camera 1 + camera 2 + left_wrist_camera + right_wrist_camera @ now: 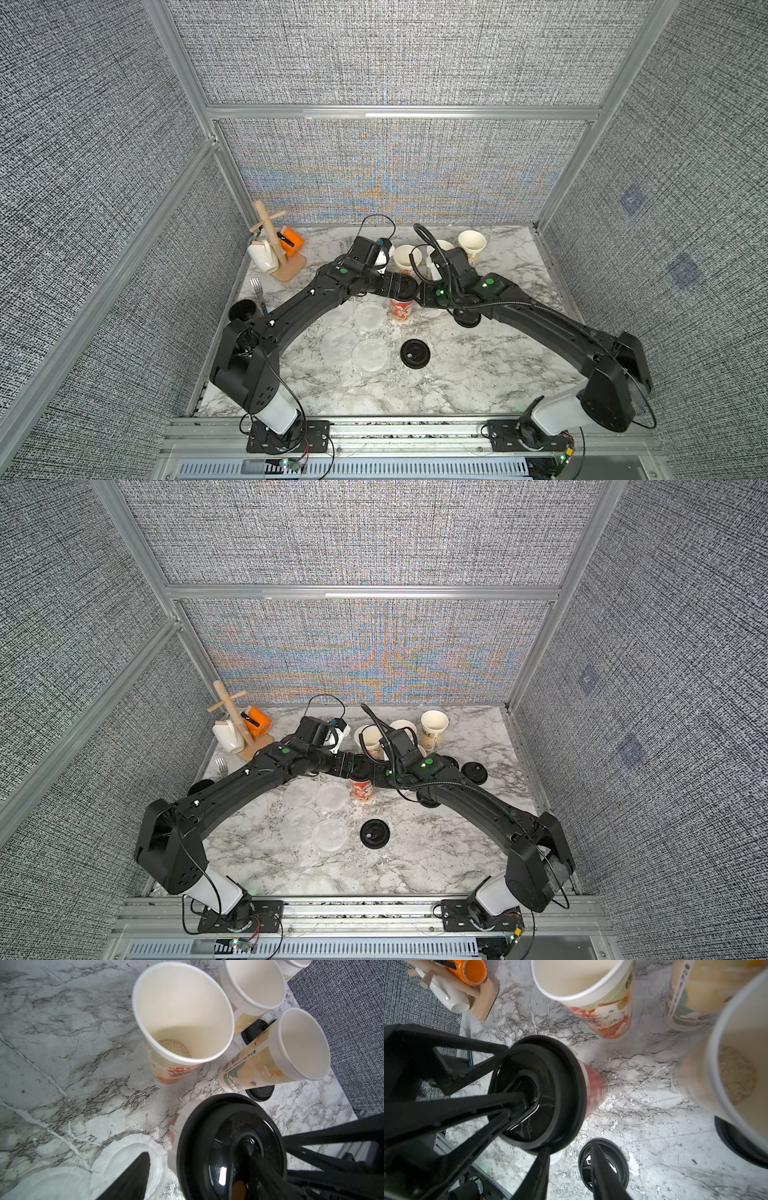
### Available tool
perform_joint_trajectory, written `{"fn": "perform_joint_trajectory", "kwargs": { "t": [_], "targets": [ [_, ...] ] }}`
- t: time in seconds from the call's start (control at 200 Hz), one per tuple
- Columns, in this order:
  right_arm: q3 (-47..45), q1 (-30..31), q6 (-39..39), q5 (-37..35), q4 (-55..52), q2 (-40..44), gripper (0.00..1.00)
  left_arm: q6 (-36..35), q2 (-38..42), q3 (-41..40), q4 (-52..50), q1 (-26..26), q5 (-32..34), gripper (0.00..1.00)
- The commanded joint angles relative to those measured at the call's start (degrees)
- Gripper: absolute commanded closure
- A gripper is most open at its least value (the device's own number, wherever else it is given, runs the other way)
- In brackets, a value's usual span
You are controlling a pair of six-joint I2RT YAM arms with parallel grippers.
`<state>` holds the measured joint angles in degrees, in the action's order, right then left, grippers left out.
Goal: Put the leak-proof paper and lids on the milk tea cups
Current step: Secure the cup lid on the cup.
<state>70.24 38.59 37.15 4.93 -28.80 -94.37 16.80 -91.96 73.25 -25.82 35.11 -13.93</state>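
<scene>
Red-orange print marks the milk tea cup (401, 311) that is capped with a black lid (218, 1126); a whitish crinkled edge (173, 1159) is seen under the lid's rim. Over this cup the left gripper (198, 1152) is held with its jaws wide apart, one finger (261, 1167) set on the lid's middle and the other finger (135, 1178) outside the rim, so nothing is clamped. The right gripper (570, 1148) is likewise seen parted and empty at the lid's edge. Four discs of leak-proof paper (368, 318) are laid flat on the marble table (478, 374) just beside the capped cup, on the left arm's side. Four open cups (182, 1012) are stood behind it, and a loose lid (415, 353) is seen before it.
</scene>
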Motion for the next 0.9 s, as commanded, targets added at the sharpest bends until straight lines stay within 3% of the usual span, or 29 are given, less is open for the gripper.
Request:
{"fn": "perform_joint_trajectory", "kwargs": {
  "t": [0.0,0.33,0.896],
  "targets": [
    [0.16,-0.26,0.29,-2.03,0.11,-0.37,0.66,-1.07,-0.34,-0.86,-6.83,0.04,2.42,0.24],
    [0.46,-0.24,0.10,-1.52,0.13,-2.45,0.67,-0.99,-0.20,-1.36,-6.78,0.04,2.42,0.24],
    [-7.66,0.70,1.47,-3.39,-0.10,-4.70,0.70,-0.92,0.07,-2.68,-6.08,0.04,2.25,0.24]
  ]
}}
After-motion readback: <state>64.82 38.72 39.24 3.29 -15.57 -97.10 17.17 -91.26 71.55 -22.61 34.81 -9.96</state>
